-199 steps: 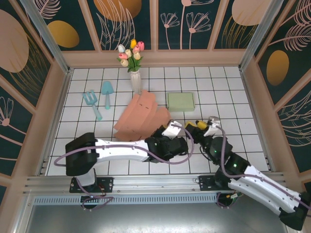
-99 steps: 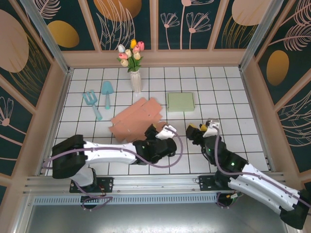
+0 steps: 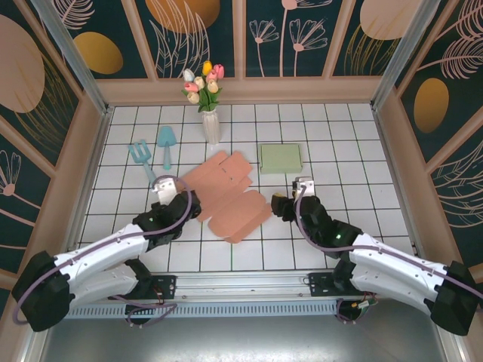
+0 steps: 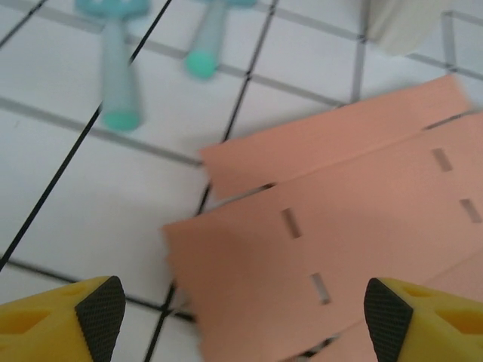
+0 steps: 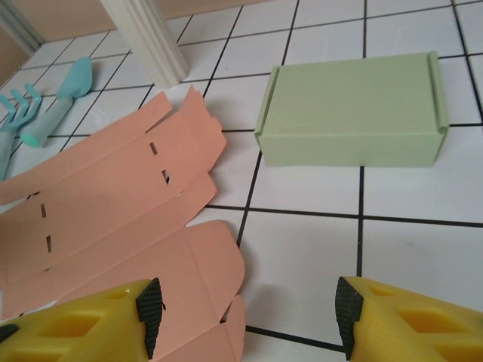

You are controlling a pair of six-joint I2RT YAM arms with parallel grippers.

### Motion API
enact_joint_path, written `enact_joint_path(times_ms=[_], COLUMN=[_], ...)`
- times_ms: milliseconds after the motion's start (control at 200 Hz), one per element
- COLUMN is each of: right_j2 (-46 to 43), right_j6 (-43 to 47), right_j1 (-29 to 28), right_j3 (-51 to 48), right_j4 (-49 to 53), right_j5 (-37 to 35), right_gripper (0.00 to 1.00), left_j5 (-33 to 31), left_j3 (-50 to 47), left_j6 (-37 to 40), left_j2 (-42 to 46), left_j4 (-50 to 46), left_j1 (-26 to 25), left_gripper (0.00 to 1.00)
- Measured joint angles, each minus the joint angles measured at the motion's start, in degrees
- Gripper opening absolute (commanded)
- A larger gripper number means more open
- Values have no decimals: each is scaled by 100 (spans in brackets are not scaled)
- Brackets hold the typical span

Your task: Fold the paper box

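The paper box (image 3: 230, 194) lies flat and unfolded at the middle of the top view. The left gripper (image 4: 241, 309) and the right gripper (image 5: 245, 317) are both spread and empty. All the folding is left to do.

salmon paper box (image 3: 230, 194) lies unfolded, flat on the white tiles.

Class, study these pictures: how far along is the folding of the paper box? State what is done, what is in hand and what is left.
Done: nothing. The orange paper box blank lies flat and unfolded on the tiled table. In hand: nothing. The left claw and right claw are both open above it, gripping nothing. Left: every fold. The green box behind it looks closed.
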State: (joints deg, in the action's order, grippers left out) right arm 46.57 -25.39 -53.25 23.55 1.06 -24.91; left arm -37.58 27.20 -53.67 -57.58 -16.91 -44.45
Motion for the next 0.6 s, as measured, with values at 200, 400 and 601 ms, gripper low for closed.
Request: enact_joint_path(times_ms=[200, 400, 601], right_j2=[372, 638, 824], right_j6=[0, 68, 114], right_j1=[0, 0, 0], right_j3=[0, 9, 57], right_j4=[-199, -278, -378], right_j5=[317, 575, 706], right_gripper=[64, 64, 64], left_j5=[944, 1591, 1838], left_j3=[-557, -940, -1054], left_j6=[-361, -472, -494], left_j2=[-63, -564, -579], left_j4=[531, 1484, 2144], left_j1=[651, 1014, 1115], left_gripper=[85, 82, 61])
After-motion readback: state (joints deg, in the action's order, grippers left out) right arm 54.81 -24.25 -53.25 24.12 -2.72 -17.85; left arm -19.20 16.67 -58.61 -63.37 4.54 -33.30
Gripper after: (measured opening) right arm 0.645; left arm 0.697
